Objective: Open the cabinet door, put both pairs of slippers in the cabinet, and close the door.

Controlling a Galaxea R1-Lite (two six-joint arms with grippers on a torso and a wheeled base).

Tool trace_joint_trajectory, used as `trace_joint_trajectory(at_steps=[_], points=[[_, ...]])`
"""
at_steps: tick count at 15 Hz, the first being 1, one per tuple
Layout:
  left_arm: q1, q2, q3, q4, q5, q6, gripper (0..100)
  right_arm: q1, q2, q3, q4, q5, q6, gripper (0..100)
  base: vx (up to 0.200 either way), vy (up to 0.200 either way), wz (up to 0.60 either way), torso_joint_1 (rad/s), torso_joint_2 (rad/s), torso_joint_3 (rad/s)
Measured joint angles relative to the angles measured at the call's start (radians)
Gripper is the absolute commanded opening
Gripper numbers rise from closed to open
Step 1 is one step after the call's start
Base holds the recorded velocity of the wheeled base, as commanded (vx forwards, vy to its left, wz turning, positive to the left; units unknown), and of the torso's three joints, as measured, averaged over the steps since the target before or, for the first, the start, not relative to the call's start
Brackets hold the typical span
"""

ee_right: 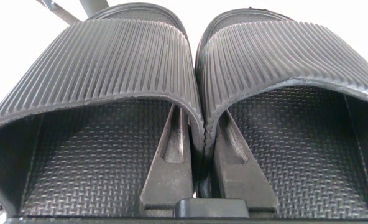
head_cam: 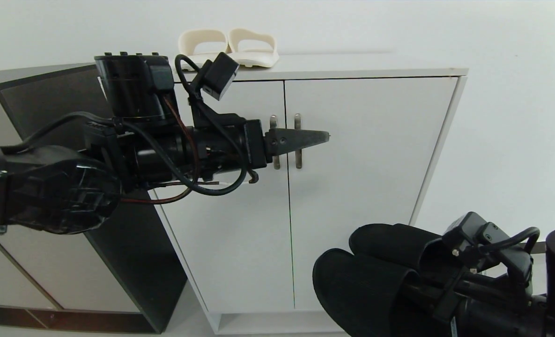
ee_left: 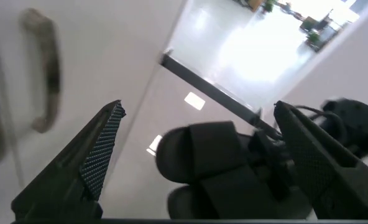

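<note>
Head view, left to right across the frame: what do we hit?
dark side cabinet → cream slippers → door handles → black slippers. Left end effector left out: it overlaps the handles.

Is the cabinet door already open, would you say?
No, the right door and left door sit flush and shut.

left arm (head_cam: 165, 150) raised and stretched level, left end effector (head_cam: 324, 135) spread wide, right arm (head_cam: 492, 313) low, right end effector (ee_right: 201, 149) pinching black slippers (ee_right: 109, 68)
</note>
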Motion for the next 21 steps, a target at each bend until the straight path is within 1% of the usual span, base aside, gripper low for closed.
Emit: trace_joint_trajectory(at_steps=[1,2,4,6,9,13,18,19,21], points=[[0.001,0.013,-0.011,-0.005,0.029,0.007,100,0.001,0.003,0.000,0.000,0.000,0.000,0,0.000,0.000,0.00,0.000,0.00,0.000],[0.003,0.027,-0.022,-0.009,0.045,0.020,100,0.001,0.005,0.000,0.000,0.000,0.000,0,0.000,0.000,0.00,0.000,0.00,0.000],[0.013,0.050,-0.048,-0.009,0.049,0.032,100,0.001,0.006,0.000,0.000,0.001,0.000,0,0.000,0.000,0.00,0.000,0.00,0.000],[0.036,0.075,-0.077,-0.003,0.053,0.050,100,0.001,0.008,0.000,0.000,0.001,0.000,0,0.000,0.000,0.00,0.000,0.00,0.000],[0.051,0.098,-0.089,-0.002,0.059,0.069,100,0.003,0.010,0.000,0.000,0.001,0.000,0,0.000,0.000,0.00,0.000,0.00,0.000],[0.052,0.137,-0.108,-0.002,0.061,0.073,100,0.003,0.011,-0.002,0.000,0.001,-0.001,0,0.000,0.000,0.00,0.000,0.00,0.000],[0.029,0.187,-0.147,-0.001,0.077,0.073,100,0.003,0.017,-0.002,0.000,0.001,-0.001,0,0.000,0.000,0.00,0.000,0.00,0.000],[0.026,0.191,-0.150,-0.001,0.078,0.073,0,0.003,0.017,-0.002,0.000,0.001,-0.001,0,0.000,0.000,0.00,0.000,0.00,0.000],[0.025,0.195,-0.152,-0.002,0.081,0.073,0,0.005,0.019,-0.002,0.000,0.001,-0.001,0,0.000,0.000,0.00,0.000,0.00,0.000]])
